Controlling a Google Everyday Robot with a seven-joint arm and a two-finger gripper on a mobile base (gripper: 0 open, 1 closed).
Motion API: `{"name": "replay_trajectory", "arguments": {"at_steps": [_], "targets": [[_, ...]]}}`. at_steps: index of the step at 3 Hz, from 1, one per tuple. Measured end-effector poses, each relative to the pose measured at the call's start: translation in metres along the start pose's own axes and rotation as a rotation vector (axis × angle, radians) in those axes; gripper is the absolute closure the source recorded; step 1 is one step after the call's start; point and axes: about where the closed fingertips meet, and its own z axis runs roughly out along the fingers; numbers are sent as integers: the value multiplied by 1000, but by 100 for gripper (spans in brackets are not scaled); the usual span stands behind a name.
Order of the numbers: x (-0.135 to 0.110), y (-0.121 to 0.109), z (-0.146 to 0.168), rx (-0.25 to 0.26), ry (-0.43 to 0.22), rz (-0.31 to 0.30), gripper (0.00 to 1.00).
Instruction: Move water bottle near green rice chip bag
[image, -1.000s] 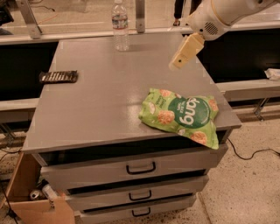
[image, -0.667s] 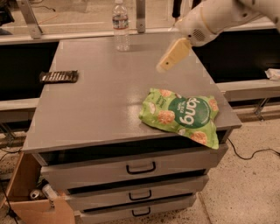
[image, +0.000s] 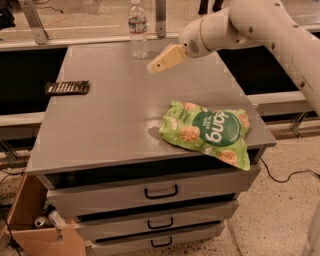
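The water bottle (image: 138, 28) stands upright at the far edge of the grey cabinet top (image: 115, 115), clear with a white cap and a label band. The green rice chip bag (image: 209, 131) lies flat at the front right corner, partly over the edge. My gripper (image: 156, 65), with tan fingers, hovers above the cabinet top, just right of and in front of the bottle, not touching it. It holds nothing.
A dark flat bar (image: 67, 87) lies at the left edge of the top. Several drawers (image: 160, 192) are below. A cardboard box (image: 42, 227) with a can sits on the floor at left. A metal post (image: 160, 17) stands behind the bottle.
My gripper has moved left and slightly down, from above the right side of the top toward the bottle. The bottle and bag have not moved.
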Motion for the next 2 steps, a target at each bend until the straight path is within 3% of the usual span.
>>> {"name": "replay_trajectory", "arguments": {"at_steps": [1,2], "targets": [[-12,-12,40,48,-62,84,0],[-23,-24,77,116,-84,137,0]]}}
